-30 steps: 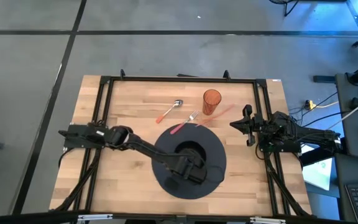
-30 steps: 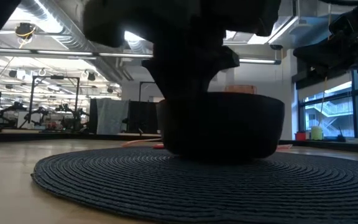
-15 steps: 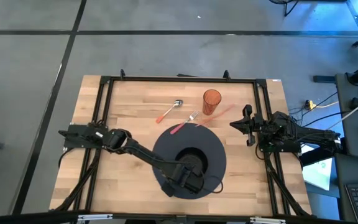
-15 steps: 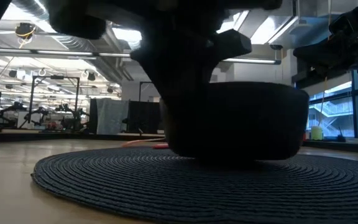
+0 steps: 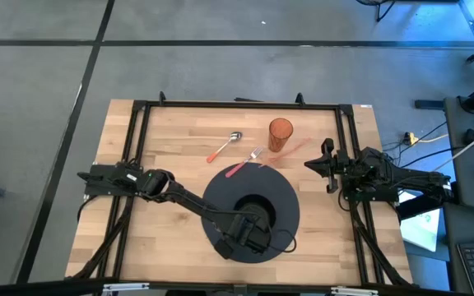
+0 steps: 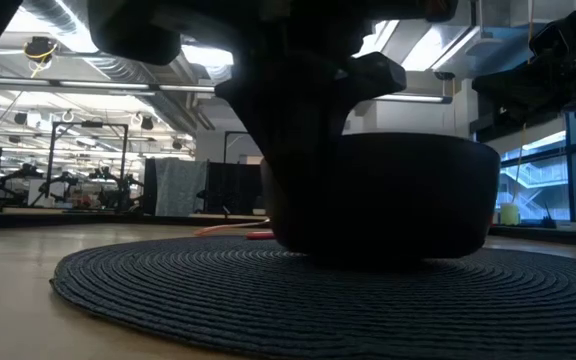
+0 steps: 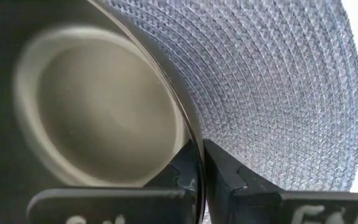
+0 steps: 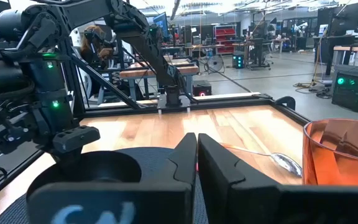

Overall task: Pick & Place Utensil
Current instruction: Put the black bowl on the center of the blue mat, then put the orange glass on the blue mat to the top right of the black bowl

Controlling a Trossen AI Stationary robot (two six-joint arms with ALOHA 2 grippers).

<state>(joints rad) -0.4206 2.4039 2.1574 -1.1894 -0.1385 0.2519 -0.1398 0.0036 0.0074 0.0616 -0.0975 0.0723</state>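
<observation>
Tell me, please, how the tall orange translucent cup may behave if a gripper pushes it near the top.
The tall orange translucent plastic cup is narrow and upright, so it probably tips easily. It looks thin and light, so it may slide on the smooth wooden table.

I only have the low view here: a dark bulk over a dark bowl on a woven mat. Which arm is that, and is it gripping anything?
Observer: That's the left arm. The left gripper pinches the rim of the bowl, one finger inside and one outside.
Operator: Where are the utensils?
Observer: The spoon lies on the table beyond the mat and the fork has its handle on the mat's far edge, near an orange cup.
Operator: And the right arm?
Observer: It waits at the table's right edge, with the right gripper shut and empty.
</observation>
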